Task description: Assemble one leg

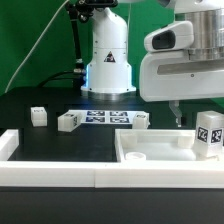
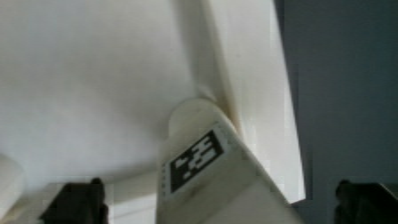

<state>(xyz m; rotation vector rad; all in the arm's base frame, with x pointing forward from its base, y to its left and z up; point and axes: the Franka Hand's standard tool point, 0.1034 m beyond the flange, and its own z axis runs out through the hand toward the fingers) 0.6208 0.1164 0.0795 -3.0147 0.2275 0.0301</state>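
My gripper [image 1: 178,121] hangs over the large white panel [image 1: 150,152] at the exterior view's right, fingers pointing down. In the wrist view my gripper [image 2: 219,205] is open, with both dark fingertips [image 2: 75,200] wide apart. A white leg [image 2: 210,158] with a black-and-white tag shows between them, standing against the panel's raised rim [image 2: 249,70]; the fingers do not touch it. This tagged leg [image 1: 208,134] stands at the panel's right end. Three more legs lie on the black table: one far left [image 1: 38,116], one beside it [image 1: 68,121], one near the panel [image 1: 140,121].
The marker board [image 1: 105,118] lies flat between the loose legs, in front of the arm's white base [image 1: 108,60]. A low white wall [image 1: 60,180] runs along the front and the left edge of the table.
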